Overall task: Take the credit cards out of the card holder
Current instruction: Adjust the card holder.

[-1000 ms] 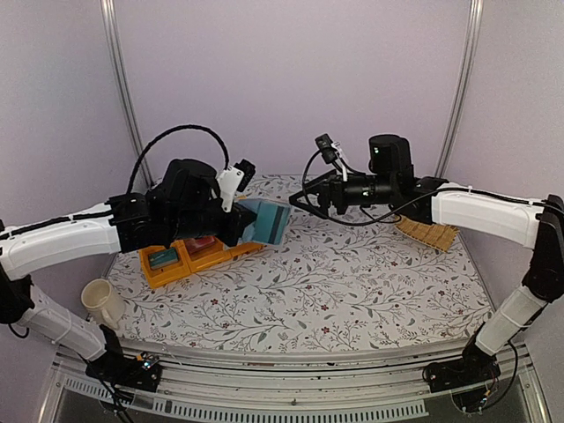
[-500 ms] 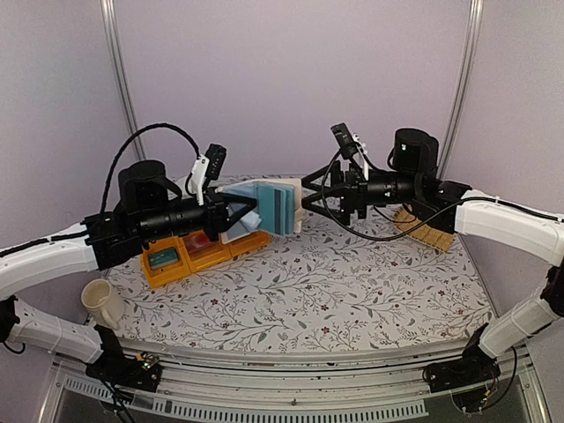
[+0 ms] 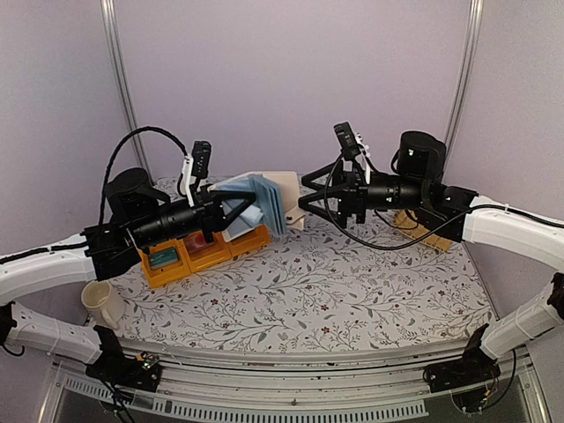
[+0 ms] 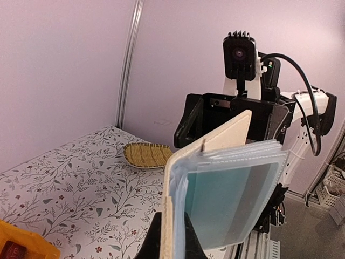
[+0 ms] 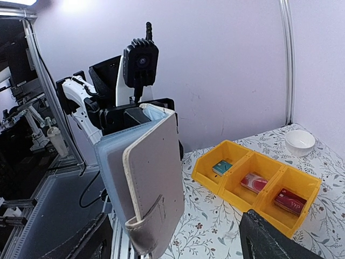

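Note:
My left gripper [image 3: 240, 211] [image 4: 173, 237] is shut on the spine of the card holder [image 3: 264, 201] [image 4: 226, 178], holding it upright in the air above the table's back middle. Its pale blue sleeves fan towards my right gripper. A teal credit card [image 4: 232, 199] shows inside the front sleeve. My right gripper [image 3: 304, 196] [image 5: 175, 221] is open. It faces the holder's whitish cover [image 5: 153, 178], with one finger [image 5: 81, 243] on each side and a narrow gap to one and a wide gap to the other. More credit cards lie in the yellow bins: a teal one [image 5: 222, 167] and two red ones [image 5: 253, 182].
The yellow bins [image 3: 204, 253] [image 5: 237, 154] stand at the back left under my left arm. A woven straw basket [image 3: 427, 231] [image 4: 145, 155] lies at the back right. A cream mug [image 3: 101, 301] stands at the near left, and a white cup [image 5: 299, 143] shows beyond the bins.
My left arm has lifted the card holder and swung it towards the middle, turning it edge-on. My right gripper has risen with it, its jaws narrowing a little.

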`<move>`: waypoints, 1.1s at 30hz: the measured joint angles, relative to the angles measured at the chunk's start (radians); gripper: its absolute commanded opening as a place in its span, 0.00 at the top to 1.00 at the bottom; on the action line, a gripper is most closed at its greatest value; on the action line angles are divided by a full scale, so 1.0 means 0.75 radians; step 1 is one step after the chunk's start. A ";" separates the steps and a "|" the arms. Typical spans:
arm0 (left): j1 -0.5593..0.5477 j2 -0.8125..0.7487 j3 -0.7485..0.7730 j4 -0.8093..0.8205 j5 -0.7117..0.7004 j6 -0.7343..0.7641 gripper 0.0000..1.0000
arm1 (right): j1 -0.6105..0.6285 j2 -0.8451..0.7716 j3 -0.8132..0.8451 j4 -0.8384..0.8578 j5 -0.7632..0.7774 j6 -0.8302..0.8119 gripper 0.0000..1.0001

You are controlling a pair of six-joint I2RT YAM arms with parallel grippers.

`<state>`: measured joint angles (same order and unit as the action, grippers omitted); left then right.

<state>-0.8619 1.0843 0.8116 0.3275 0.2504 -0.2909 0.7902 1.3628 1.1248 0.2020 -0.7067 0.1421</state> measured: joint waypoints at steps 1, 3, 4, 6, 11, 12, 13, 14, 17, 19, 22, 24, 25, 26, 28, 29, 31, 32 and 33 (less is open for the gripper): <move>-0.003 0.007 0.000 0.008 0.004 -0.001 1.00 | 0.011 0.002 0.003 -0.001 0.016 0.000 0.14; -0.006 0.019 0.000 0.016 0.005 -0.002 1.00 | 0.032 0.010 0.020 -0.004 0.031 0.000 0.13; -0.008 0.024 0.001 0.015 0.003 -0.002 1.00 | 0.040 0.013 0.028 -0.003 0.034 0.000 0.13; -0.013 0.034 0.002 0.015 -0.001 -0.002 1.00 | 0.068 0.018 0.047 -0.002 0.048 -0.006 0.15; -0.017 0.044 0.002 0.028 0.000 -0.002 1.00 | 0.134 0.018 0.065 -0.005 0.114 -0.048 0.38; -0.017 0.044 0.001 0.038 0.001 -0.002 1.00 | 0.136 0.020 0.065 -0.010 0.121 -0.060 0.44; -0.017 0.044 0.001 0.049 0.001 -0.002 1.00 | 0.138 0.021 0.065 -0.014 0.124 -0.067 0.50; -0.018 0.044 0.001 0.063 0.005 -0.002 1.00 | 0.138 0.022 0.065 -0.018 0.125 -0.074 0.54; -0.018 0.040 -0.011 0.111 0.014 -0.003 1.00 | 0.138 0.023 0.065 -0.028 0.121 -0.091 0.61; -0.018 0.035 -0.020 0.136 0.022 -0.003 1.00 | 0.137 0.023 0.065 -0.028 0.103 -0.102 0.68; -0.018 0.027 -0.038 0.166 0.040 -0.003 1.00 | 0.137 0.023 0.065 -0.027 0.075 -0.107 0.75; -0.018 0.026 -0.047 0.185 0.055 -0.003 1.00 | 0.137 0.025 0.065 -0.026 0.065 -0.105 0.93; -0.018 0.026 -0.050 0.191 0.064 -0.003 1.00 | 0.137 0.027 0.065 -0.026 0.063 -0.106 0.97; -0.018 0.026 -0.053 0.196 0.073 -0.002 1.00 | 0.137 0.036 0.067 -0.024 0.063 -0.100 0.98; -0.018 0.026 -0.056 0.201 0.083 -0.002 1.00 | 0.136 0.057 0.084 -0.030 0.061 -0.098 0.98; -0.017 0.026 -0.057 0.201 0.081 -0.002 1.00 | 0.134 0.070 0.099 -0.036 0.062 -0.095 0.98; -0.014 0.026 -0.057 0.211 0.080 0.000 1.00 | 0.133 0.082 0.127 -0.059 0.063 -0.093 0.98; -0.014 0.026 -0.058 0.218 0.080 0.002 1.00 | 0.133 0.081 0.135 -0.069 0.065 -0.092 0.99; -0.014 0.025 -0.063 0.229 0.081 0.003 1.00 | 0.131 0.077 0.144 -0.083 0.068 -0.092 0.98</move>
<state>-0.8722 1.1034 0.7647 0.4992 0.3111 -0.2886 0.8886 1.4208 1.2331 0.1398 -0.6556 0.0734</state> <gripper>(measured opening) 0.046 0.042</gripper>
